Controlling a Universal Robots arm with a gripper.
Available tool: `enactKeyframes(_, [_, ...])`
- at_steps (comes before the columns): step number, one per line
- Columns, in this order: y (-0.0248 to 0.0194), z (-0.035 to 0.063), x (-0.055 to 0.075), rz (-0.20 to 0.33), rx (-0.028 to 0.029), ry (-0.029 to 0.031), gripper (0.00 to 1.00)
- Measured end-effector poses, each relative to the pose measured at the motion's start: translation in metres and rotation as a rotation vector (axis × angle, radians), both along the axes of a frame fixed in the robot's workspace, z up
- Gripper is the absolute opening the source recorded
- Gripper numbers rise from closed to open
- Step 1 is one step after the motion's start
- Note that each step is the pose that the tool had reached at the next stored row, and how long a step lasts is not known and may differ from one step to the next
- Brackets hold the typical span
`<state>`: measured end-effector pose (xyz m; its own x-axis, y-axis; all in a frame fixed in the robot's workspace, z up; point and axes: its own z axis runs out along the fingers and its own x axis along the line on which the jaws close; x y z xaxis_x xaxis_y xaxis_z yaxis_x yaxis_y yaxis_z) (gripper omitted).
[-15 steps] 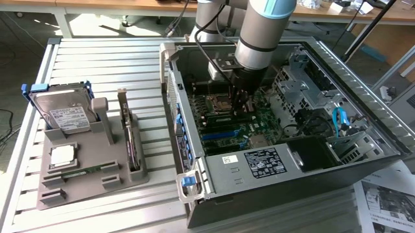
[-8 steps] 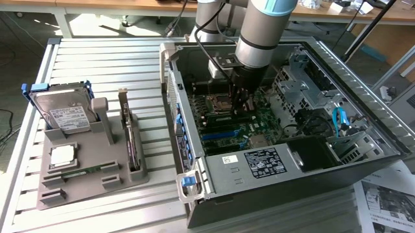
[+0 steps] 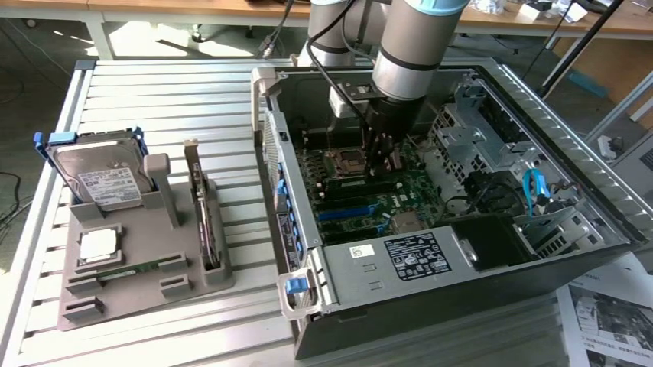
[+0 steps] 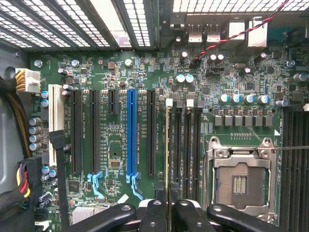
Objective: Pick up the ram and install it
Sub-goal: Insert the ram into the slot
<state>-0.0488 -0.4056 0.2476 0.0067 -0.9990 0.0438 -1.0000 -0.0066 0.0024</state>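
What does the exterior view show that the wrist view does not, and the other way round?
Exterior view: a grey holder beside the open case, carrying a hard drive and a silver processor chip. Wrist view: the ram edge-on, clamped between the fingers, and a red-and-black twisted wire. Both: the gripper over the green motherboard, with its empty processor socket and blue slot.

I'm looking at the open computer case [image 3: 429, 321], lying on its side on the slatted tabletop [image 3: 153, 84]. Inside the case sits the green motherboard [image 3: 378, 206], with a metal-framed processor socket [image 4: 240, 183] and a long blue slot [image 4: 131, 135] among black ones. A blue cable [image 3: 533, 187] curls towards the case's right-hand end. Beside the case, on the exterior view's left, a gray holder [image 3: 133, 294] carries a tilted hard drive [image 3: 102, 180], a flat silver processor chip [image 3: 99, 245] and an upright dark expansion card [image 3: 207, 222] on the side nearest the case.
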Motion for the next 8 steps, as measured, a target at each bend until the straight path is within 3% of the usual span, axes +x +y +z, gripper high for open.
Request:
enactKeyframes(5, [0.0000,0.0000,0.0000,0.005,-0.0001,0.0001,0.13])
enactKeyframes(8, [0.0000,0.0000,0.0000,0.039,0.0000,0.0001,0.13])
